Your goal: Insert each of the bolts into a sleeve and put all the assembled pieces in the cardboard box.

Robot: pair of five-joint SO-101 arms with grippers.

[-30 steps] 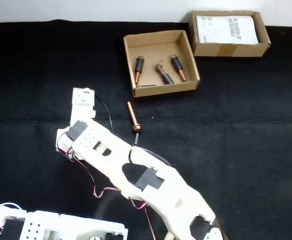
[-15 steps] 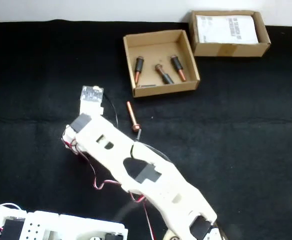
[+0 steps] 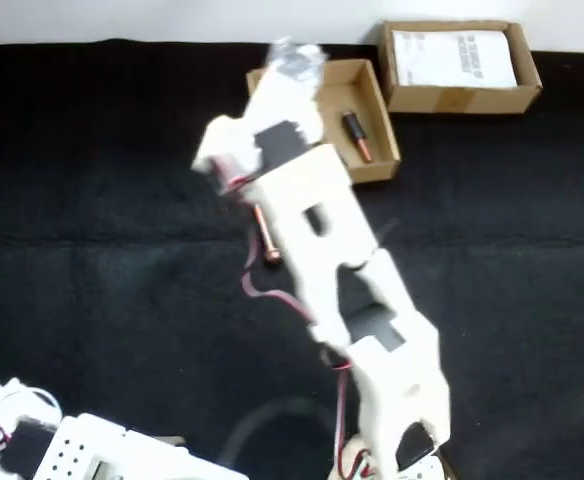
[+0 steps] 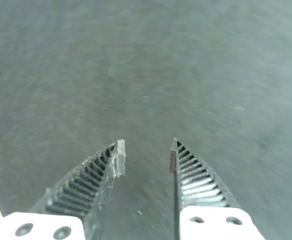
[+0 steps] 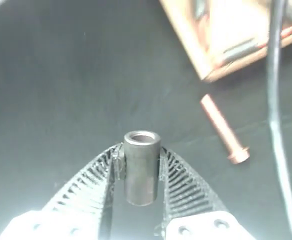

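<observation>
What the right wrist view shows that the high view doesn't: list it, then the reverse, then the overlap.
From the right wrist view: the right tool shut on a dark sleeve, its open bore facing the camera. From the high view: a second box with a paper in it, and the right arm stretched toward the cardboard box. Shared: that cardboard box and the loose bolt lying near it on the black cloth.

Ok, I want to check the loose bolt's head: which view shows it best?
The right wrist view: the loose bolt lies whole on the mat, head clear. The high view has it tight against the right arm. The left wrist view faces mat.
</observation>
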